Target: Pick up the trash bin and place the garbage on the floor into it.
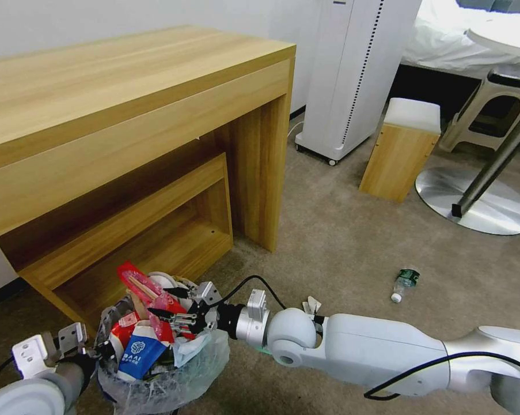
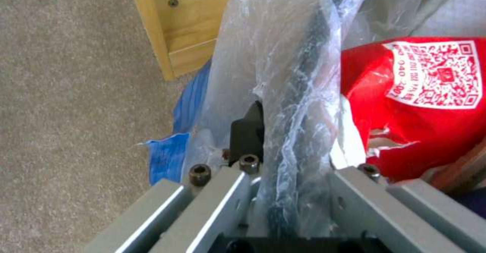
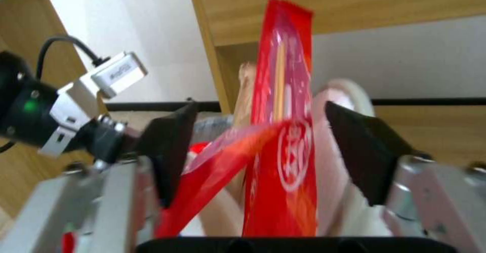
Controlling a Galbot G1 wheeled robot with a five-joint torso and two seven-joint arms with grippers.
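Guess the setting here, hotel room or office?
Probably a hotel-style room: beige carpet floor, a wooden desk, a bed with white bedding, and a small round table on a metal base.

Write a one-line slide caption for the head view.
Left end effector grips the trash bin rim while the right end effector hangs open over its wrappers; a bottle remains on the carpet.

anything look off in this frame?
Trash bin is overfilled; a red wrapper sticks up past the rim beside the right gripper. A bottle lies on the carpet, uncollected.
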